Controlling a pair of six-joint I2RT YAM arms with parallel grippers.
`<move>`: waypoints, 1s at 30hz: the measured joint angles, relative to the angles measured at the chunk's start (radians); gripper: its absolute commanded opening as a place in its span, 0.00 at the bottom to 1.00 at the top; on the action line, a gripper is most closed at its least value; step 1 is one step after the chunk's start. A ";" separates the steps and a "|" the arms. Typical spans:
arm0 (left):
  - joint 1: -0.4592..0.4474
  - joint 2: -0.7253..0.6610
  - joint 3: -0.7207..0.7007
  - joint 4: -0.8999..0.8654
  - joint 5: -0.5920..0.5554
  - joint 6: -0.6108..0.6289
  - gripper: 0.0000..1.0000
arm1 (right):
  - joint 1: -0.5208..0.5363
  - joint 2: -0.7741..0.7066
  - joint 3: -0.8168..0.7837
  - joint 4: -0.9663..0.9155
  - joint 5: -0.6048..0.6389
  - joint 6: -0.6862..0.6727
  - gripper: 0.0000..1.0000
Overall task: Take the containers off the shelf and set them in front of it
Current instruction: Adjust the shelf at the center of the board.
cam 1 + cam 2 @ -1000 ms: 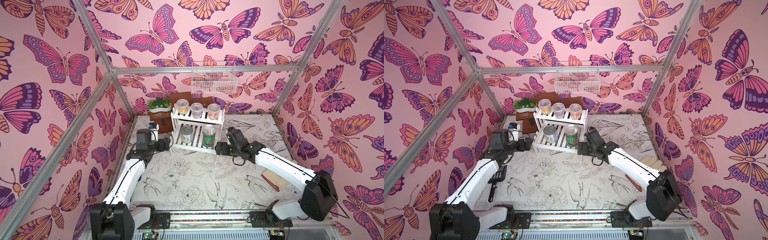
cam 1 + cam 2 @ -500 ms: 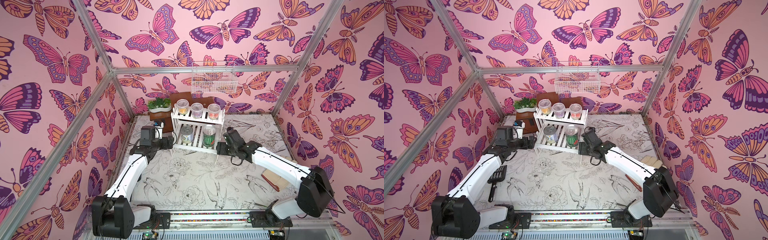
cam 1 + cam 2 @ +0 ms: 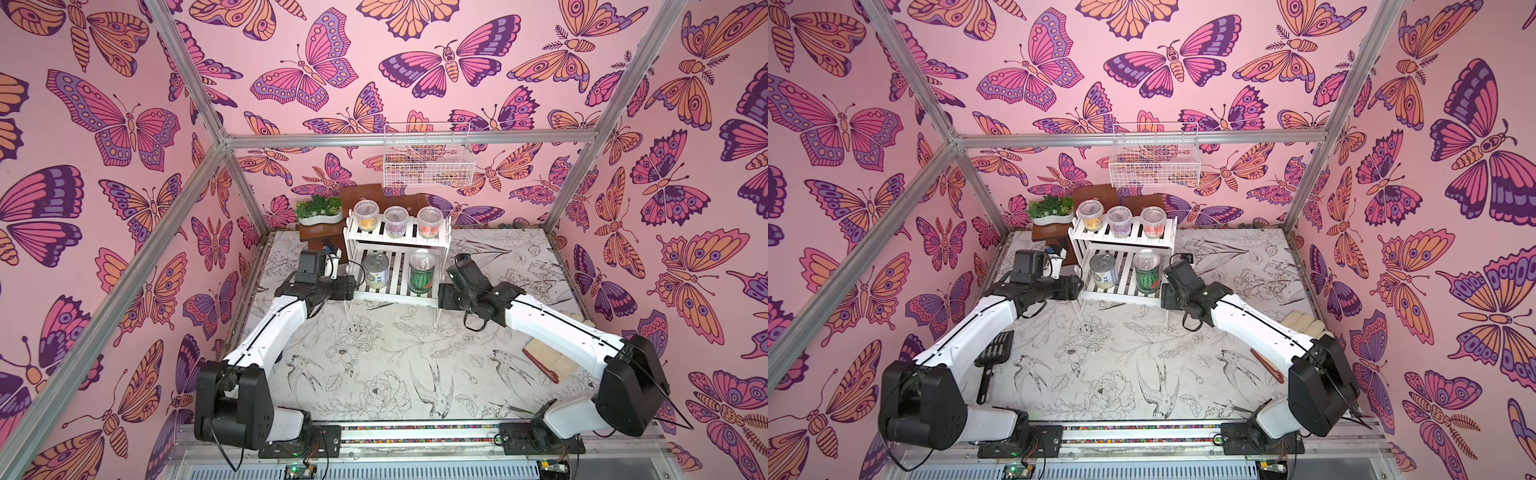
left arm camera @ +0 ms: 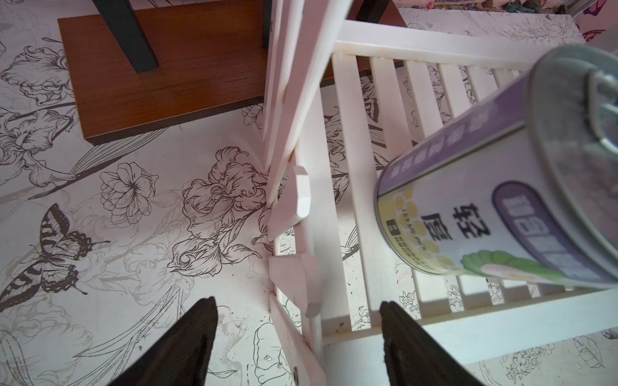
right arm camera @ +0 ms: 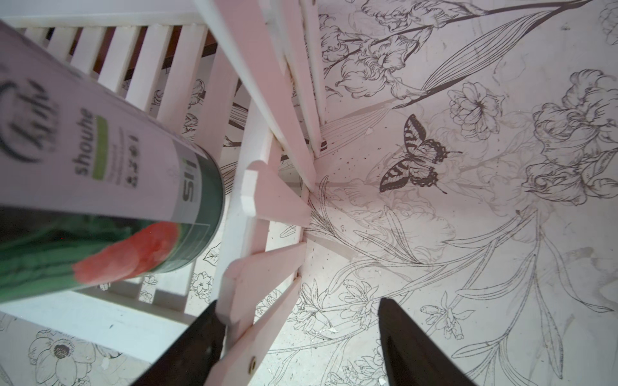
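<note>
Robot arms flank the white slatted shelf (image 3: pixel 399 272), pictured just above the centre of both top views. A yellow-filled cup (image 3: pixel 366 215), a purple-filled cup (image 3: pixel 395 221) and a red-orange-filled cup (image 3: pixel 429 222) are lined along its upper tier. A pale-labelled can (image 3: pixel 376 270) and a watermelon-printed can (image 3: pixel 422 272) are stood upright below. The left gripper (image 4: pixel 297 300) is held with jaws spread astride one end frame. The right gripper (image 5: pixel 299 302) is likewise spread, with one finger (image 5: pixel 190 351) touching the opposite end.
</note>
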 measured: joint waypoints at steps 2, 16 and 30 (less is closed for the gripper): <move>-0.005 0.000 0.000 0.000 0.000 -0.008 0.72 | -0.007 -0.006 -0.001 -0.006 0.010 -0.004 0.73; -0.115 -0.008 -0.022 -0.001 0.004 -0.063 0.56 | -0.107 -0.045 -0.012 -0.031 0.023 -0.080 0.72; -0.153 -0.040 -0.023 -0.001 -0.038 -0.105 0.81 | -0.140 -0.077 -0.013 -0.039 -0.047 -0.159 0.92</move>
